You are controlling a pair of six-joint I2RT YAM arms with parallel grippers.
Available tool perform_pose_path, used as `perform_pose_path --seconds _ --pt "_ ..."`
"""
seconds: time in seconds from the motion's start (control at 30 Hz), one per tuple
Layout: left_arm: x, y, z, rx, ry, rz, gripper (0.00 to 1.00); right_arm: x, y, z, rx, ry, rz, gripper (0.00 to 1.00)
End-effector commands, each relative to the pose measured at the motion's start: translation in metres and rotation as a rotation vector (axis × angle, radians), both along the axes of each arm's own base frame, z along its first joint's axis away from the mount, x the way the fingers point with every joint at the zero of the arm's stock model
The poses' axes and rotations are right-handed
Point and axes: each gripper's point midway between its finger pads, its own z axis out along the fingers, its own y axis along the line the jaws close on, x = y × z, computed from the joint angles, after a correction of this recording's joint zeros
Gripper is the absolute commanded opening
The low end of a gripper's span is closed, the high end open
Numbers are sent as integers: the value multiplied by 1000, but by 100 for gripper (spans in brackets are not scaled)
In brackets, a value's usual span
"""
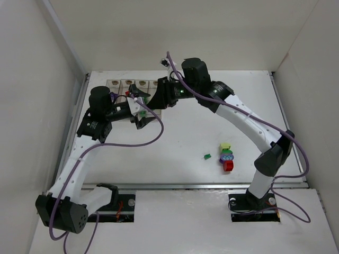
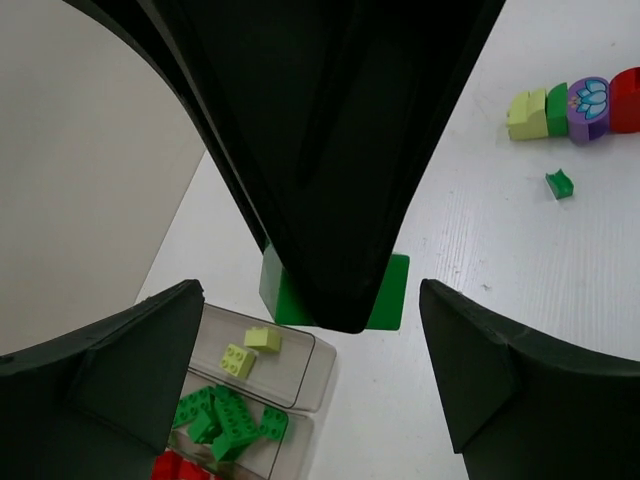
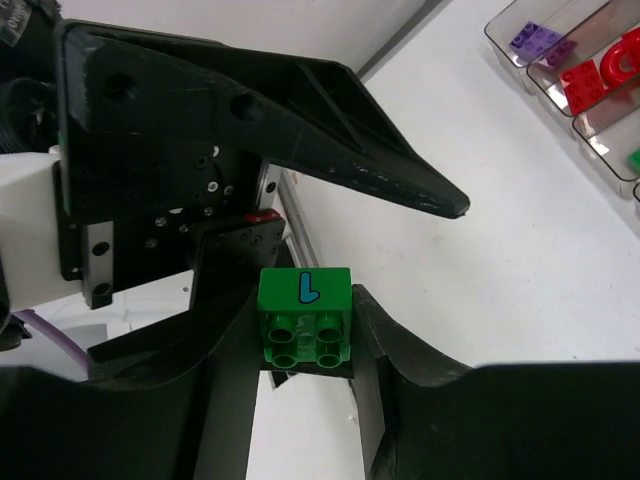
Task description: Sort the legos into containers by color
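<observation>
A: Legos nearest our bases: how many do we count loose on the table (image 1: 190, 132)?

B: Five. Four touch in a row: one pale yellow brick (image 2: 527, 113), one green piece (image 2: 557, 108), one purple piece (image 2: 590, 98) with a flower print, one red piece (image 2: 628, 98). One small green piece (image 2: 560, 184) lies near them, apart.

A: Farther out, our two grippers?

B: Our right gripper (image 3: 303, 345) is clamped on a single green brick (image 3: 305, 298) marked with an L, pinched at two sides. Our left gripper (image 2: 310, 300) stands spread wide, one finger (image 2: 120, 370) on either side of that brick, and we see it touching nothing.

A: Where is that brick?

B: Up in that grip, above one end of the containers (image 2: 318, 365).

A: Farthest, the containers?

B: Four, side by side at the table's far edge. We count two pale yellow legos (image 2: 250, 350) in one; the green legos (image 2: 225, 415) heaped in the next we cannot count; red legos (image 3: 595, 75) fill part of the third, at least two; the last holds purple legos (image 3: 535, 38), two that we can make out.
</observation>
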Motion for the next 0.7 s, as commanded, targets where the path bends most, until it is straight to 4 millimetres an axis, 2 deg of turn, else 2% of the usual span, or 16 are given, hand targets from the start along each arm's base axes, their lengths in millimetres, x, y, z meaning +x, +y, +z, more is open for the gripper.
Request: perform_pose_path --seconds 0.0,0.13,0.17,0.27,0.3,0.4,0.43,0.47,0.53,0.57,0.6,0.67 --pt "-5 -5 31 -54 -58 -22 86 -7 0 26 70 -66 27 0" --pt "-7 -5 42 -68 -97 -22 76 -3 -1 14 33 -47 9 0" --pt "-10 -4 41 -69 -100 -22 69 -3 -1 14 32 -47 9 0" --pt "-12 -4 47 -88 -100 -19 58 -6 -2 17 36 -46 18 0" --pt "-12 -4 47 -88 -100 -19 49 -4 0 12 28 -48 20 0" --pt "-13 -5 47 -91 -92 -18 35 -5 0 13 30 -46 29 0" --pt "-13 -5 47 -91 -92 -18 27 -5 0 13 30 -46 29 0" --pt "-13 -5 47 -91 -92 -18 23 -4 1 7 18 -33 29 5" --pt "-13 -5 47 -95 -83 -17 16 -4 1 11 24 -39 29 12" --pt "-15 -7 47 -95 -83 -26 13 -4 1 11 24 -39 29 18" --pt "-13 -6 47 -93 -84 -12 4 -4 1 11 24 -39 29 34" --pt "-11 -5 46 -96 -74 3 0 -3 0 8 14 -36 18 40"
